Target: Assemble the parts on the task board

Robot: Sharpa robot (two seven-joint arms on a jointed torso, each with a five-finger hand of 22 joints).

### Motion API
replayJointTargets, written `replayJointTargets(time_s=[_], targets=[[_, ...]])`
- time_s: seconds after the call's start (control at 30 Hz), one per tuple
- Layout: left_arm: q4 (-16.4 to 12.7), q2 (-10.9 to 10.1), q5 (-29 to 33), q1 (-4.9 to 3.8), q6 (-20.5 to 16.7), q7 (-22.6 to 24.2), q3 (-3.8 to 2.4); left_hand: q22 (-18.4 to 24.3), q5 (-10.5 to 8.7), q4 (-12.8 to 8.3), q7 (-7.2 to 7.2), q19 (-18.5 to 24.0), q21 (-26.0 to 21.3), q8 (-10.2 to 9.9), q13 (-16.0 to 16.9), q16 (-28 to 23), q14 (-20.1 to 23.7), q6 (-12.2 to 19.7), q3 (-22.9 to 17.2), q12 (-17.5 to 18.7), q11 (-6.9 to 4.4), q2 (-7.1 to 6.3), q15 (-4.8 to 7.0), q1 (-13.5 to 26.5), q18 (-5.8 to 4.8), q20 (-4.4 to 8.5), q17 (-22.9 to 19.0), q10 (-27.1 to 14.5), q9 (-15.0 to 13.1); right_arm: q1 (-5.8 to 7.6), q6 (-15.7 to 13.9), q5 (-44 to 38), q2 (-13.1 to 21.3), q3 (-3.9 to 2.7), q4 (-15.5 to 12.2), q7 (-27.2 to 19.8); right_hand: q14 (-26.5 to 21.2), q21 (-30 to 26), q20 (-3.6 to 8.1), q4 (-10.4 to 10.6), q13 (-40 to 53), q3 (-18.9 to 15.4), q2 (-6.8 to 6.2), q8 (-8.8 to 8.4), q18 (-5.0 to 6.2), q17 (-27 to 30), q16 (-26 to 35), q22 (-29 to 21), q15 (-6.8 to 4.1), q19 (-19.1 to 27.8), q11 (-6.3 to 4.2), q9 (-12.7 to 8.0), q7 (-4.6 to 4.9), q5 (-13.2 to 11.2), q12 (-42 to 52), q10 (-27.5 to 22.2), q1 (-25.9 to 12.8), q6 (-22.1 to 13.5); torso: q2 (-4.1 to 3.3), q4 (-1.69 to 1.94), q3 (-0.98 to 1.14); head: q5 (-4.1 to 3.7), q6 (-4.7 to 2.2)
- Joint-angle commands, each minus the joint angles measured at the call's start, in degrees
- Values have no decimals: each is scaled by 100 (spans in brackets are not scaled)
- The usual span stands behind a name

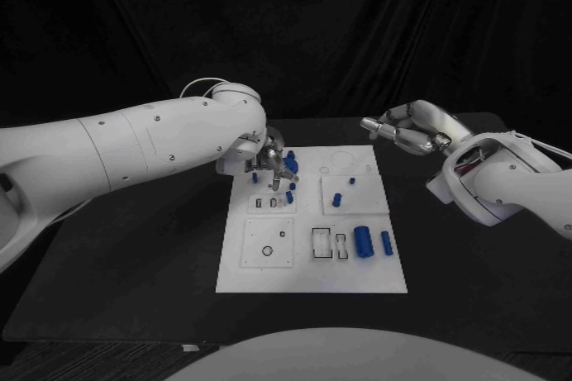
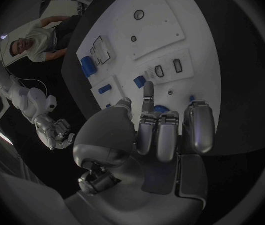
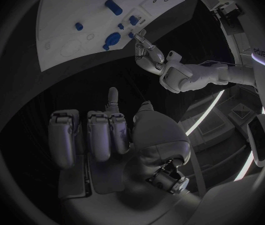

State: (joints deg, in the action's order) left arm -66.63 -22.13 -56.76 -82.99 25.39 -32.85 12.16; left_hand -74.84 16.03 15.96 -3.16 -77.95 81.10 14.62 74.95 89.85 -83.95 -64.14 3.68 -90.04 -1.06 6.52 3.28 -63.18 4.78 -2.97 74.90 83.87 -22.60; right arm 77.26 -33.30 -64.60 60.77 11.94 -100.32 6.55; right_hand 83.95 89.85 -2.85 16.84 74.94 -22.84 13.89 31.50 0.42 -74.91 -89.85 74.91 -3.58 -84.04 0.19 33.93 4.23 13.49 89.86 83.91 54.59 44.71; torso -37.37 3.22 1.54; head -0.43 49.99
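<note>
Left hand (image 1: 272, 160) hovering above parts (image 1: 290, 158)

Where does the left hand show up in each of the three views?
Head view: the left hand hangs over the far left corner of the task board, among blue parts.
Left wrist view: its own hand rises through the middle, fingers toward the board.
Right wrist view: it reaches over the board's edge, on its white arm.
Shared landmark: the white board with its blue parts.
</note>
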Motion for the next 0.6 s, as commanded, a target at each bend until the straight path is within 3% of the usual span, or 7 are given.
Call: replayJointTargets(time_s=[0.03, 0.23, 0.33, 0.43, 0.6], targets=[[53, 46, -6, 37, 52, 13, -6, -14, 19, 8, -30, -25, 11, -133, 1505, 15, -605, 97, -49, 4, 67, -28, -29, -49, -95, -34, 1510, 613, 52, -15, -89, -32, 7, -4, -26, 77, 605, 15, -14, -17, 1506, -31, 10, 32, -42, -1509, -15, 1509, 19, -596, -2, 7, 14, -20, 14, 609, -23, -39, -2, -2, 2, 30, 1], [104, 101, -6, 83, 43, 58, -6, -2, -26, 22, -76, -9, -10, -268, 1505, 15, -605, 155, -72, 4, 109, -33, -67, -35, -89, -67, 1510, 613, 111, -22, -88, -32, 2, -4, -24, 70, 605, 15, -15, -32, 1506, -29, 33, 80, -42, -1509, -15, 1509, 22, -596, 0, 40, 14, 9, 14, 609, 33, -36, -2, -3, 2, 26, 1], [127, 126, -6, 106, 69, 93, -6, 2, -67, 25, -189, 8, -37, -553, 1505, 15, -605, 362, -105, 4, 203, -33, -147, 1, -86, -138, 1510, 613, 273, -33, -100, -32, -7, -4, -11, 62, 605, 15, -18, -30, 1506, -33, 47, 129, -42, -1509, -15, 1509, 24, -596, 0, 71, 12, 27, 14, 609, 71, -12, 3, -7, -1, 21, 1], [125, 130, -6, 120, 89, 110, -6, 3, -148, 26, -254, 18, -55, -709, 1505, 15, -605, 472, -117, 4, 263, -32, -199, 33, -83, -189, 1510, 613, 379, -50, -107, -32, -9, -4, -3, 58, 605, 15, -18, -28, 1506, -38, 51, 147, -42, -1509, -15, 1509, 24, -596, 0, 82, 10, 29, 14, 609, 78, -5, 13, 1, 2, 1, 1], [144, 140, -6, 136, 145, 101, -6, -7, -216, 21, -245, 15, -59, -708, 1505, 15, -605, 373, -124, 4, 269, -33, -215, 45, -81, -213, 1510, 613, 406, -72, -107, -32, -2, -4, 3, 53, 605, 15, -19, -26, 1506, -43, 56, 168, -42, -1509, -15, 1509, 24, -596, -1, 95, 8, 30, 14, 609, 85, 4, 15, 1, 2, 18, 1]])
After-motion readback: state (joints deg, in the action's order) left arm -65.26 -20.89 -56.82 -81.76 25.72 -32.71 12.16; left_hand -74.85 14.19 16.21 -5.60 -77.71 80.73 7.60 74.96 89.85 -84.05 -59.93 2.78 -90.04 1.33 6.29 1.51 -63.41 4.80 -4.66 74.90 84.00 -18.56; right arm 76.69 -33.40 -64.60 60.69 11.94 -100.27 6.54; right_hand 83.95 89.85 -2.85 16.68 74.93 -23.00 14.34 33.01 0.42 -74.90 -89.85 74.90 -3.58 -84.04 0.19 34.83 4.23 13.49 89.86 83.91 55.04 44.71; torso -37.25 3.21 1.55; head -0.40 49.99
